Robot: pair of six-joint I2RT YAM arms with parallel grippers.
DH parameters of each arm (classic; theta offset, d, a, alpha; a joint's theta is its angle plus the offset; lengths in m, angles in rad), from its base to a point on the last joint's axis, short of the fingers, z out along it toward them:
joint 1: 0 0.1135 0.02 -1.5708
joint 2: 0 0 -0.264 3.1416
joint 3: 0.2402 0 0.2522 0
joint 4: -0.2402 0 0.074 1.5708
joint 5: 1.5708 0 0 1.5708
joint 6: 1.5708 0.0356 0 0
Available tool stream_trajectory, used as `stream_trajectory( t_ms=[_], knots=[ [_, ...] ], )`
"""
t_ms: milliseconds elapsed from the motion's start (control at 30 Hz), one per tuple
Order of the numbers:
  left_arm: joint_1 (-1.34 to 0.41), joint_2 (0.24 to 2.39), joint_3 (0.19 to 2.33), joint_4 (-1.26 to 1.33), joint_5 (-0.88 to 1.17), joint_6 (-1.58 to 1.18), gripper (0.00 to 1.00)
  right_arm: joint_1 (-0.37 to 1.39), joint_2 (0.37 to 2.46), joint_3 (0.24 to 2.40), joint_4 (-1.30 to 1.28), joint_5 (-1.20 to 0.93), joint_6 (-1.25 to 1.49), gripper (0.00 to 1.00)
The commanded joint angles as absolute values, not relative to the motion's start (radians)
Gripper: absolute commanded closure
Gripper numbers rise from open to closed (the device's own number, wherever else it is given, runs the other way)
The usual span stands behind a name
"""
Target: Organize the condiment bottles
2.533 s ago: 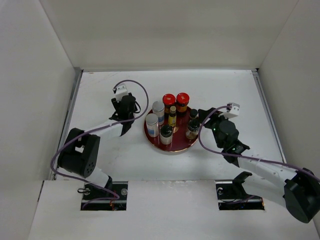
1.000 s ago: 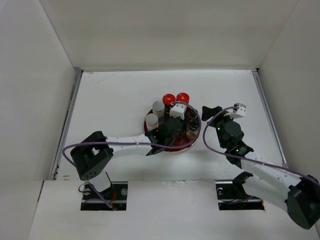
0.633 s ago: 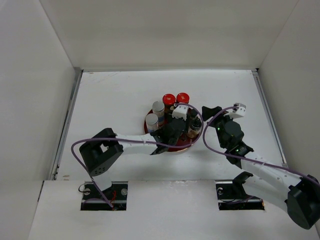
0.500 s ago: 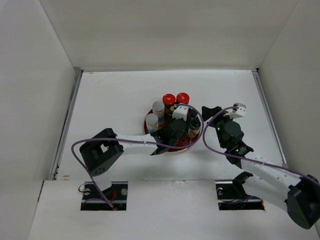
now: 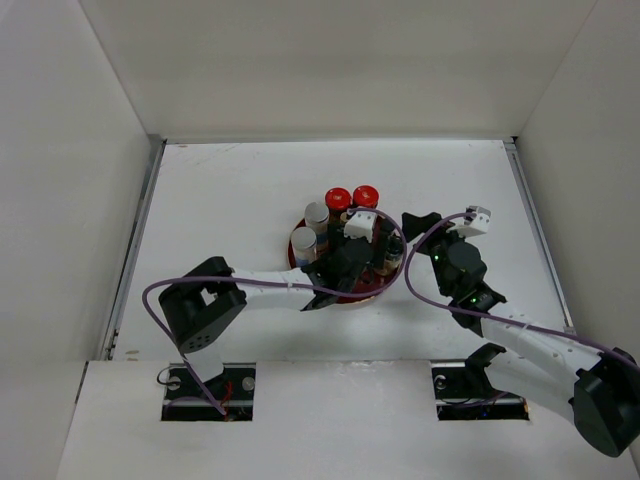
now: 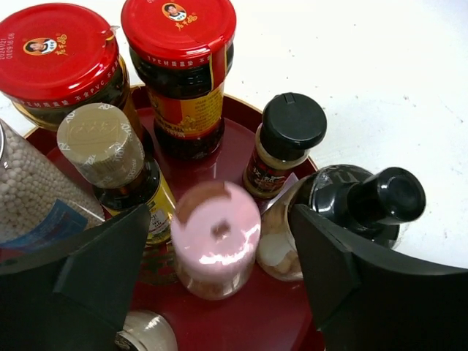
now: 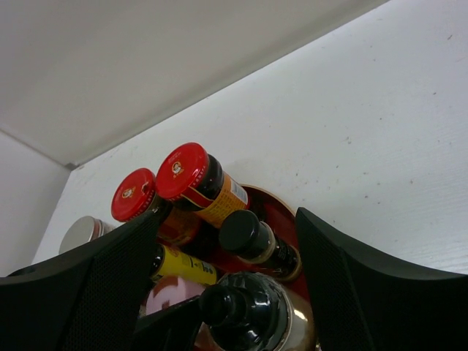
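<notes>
All the condiment bottles [image 5: 338, 198] we see stand grouped on the red tray [image 6: 252, 322], so little seems left. Our left fingers [image 6: 102, 270] gape either side of the pink-capped jar [image 6: 216, 245]; our right fingers [image 7: 95, 285] spread wide, empty.

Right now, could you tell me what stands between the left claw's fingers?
The pink-capped jar, upright on the dark red tray; the open left claw straddles it. The left wrist view shows this.

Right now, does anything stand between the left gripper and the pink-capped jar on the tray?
Nothing lies above the pink-capped jar; the left gripper is open, its fingers on either side. But the slim amber bottle and a black-capped bottle crowd the jar's sides.
</notes>
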State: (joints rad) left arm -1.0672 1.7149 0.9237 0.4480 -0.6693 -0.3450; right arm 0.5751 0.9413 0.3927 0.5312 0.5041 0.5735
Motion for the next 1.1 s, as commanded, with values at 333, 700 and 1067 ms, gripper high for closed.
stream_trajectory(
  t_ms=[333, 700, 1067],
  knots=[
    [-1.099, 1.508, 0.917, 0.584, -0.658, -0.289, 0.0, 0.57, 0.936, 0.402, 0.572, 0.497, 0.586, 0.19],
    [-1.004, 1.329, 0.891, 0.706, -0.65, -0.187, 0.0, 0.571, 0.916, 0.391, 0.572, 0.564, 0.572, 0.0],
    [-0.674, 0.934, 0.492, 0.283, -0.922, -0.541, 0.0, 0.573, 1.008, 0.445, 0.522, 0.603, 0.557, 0.0]
  ],
)
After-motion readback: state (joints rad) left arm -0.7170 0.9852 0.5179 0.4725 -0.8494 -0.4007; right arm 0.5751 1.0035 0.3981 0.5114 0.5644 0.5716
